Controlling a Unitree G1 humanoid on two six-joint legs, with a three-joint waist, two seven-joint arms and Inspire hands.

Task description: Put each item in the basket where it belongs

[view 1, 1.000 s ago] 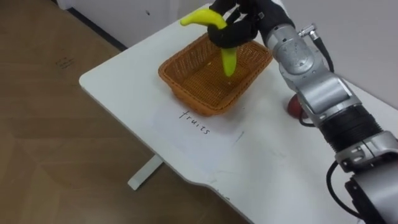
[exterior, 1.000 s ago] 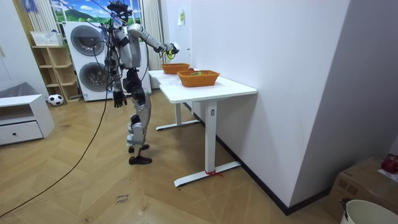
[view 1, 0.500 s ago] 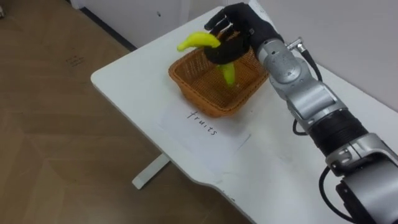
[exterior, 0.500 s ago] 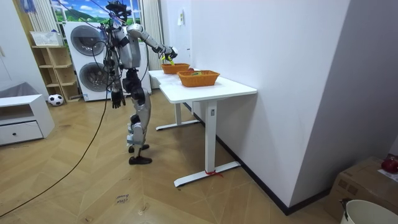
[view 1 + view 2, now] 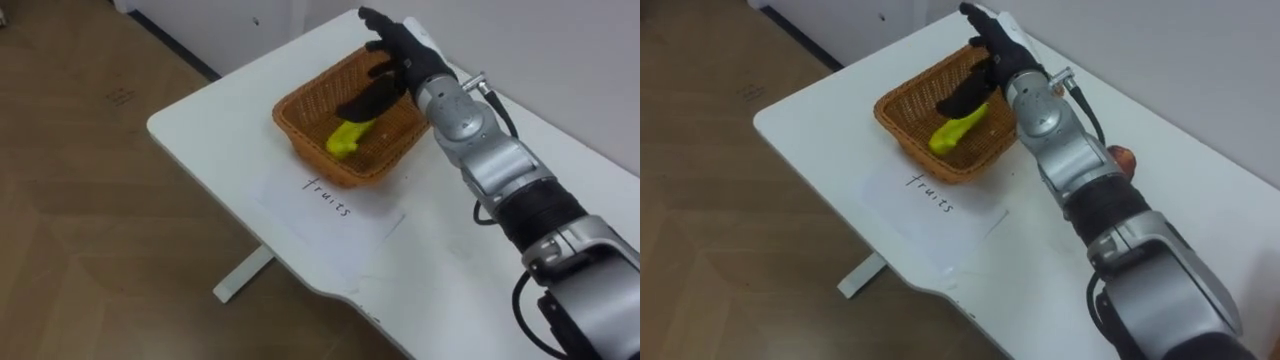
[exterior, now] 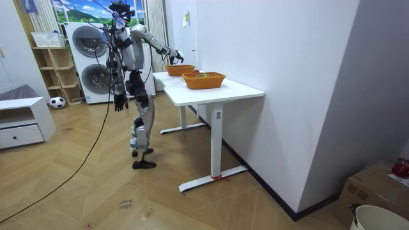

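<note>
The right hand (image 5: 398,48), black with a silver forearm behind it, hangs spread over the far corner of a rectangular basket of orange-brown woven wicker (image 5: 315,160), its fingers straight and apart and nothing held in them. Under the hand and slightly to its near side, a curved yellow-green banana (image 5: 347,137) lies on the basket's floor, apart from the fingers; its near end is bright and blunt, while the end nearer the hand is darkened and hard to make out. The basket sits near the corner of a white rectangular table (image 5: 210,110). On the near side of the hand, just past the basket's front wall, a white sheet of paper (image 5: 345,215) with a handwritten word lies flat on the tabletop, touching or almost touching the basket. Behind the hand, close against the right forearm, a small round reddish thing (image 5: 1123,155) rests on the table, mostly hidden by the arm, so what it is I cannot tell. In the room view the robot stands upright at the far end of the table, its right arm stretched over the basket. A second wicker basket (image 6: 204,80) stands further along the tabletop, toward the room view's right. The left hand (image 6: 118,102) hangs down by the robot's thigh, well away from the table, and whether it is spread or curled cannot be told. White washing machines (image 6: 96,76) stand behind the robot.
</note>
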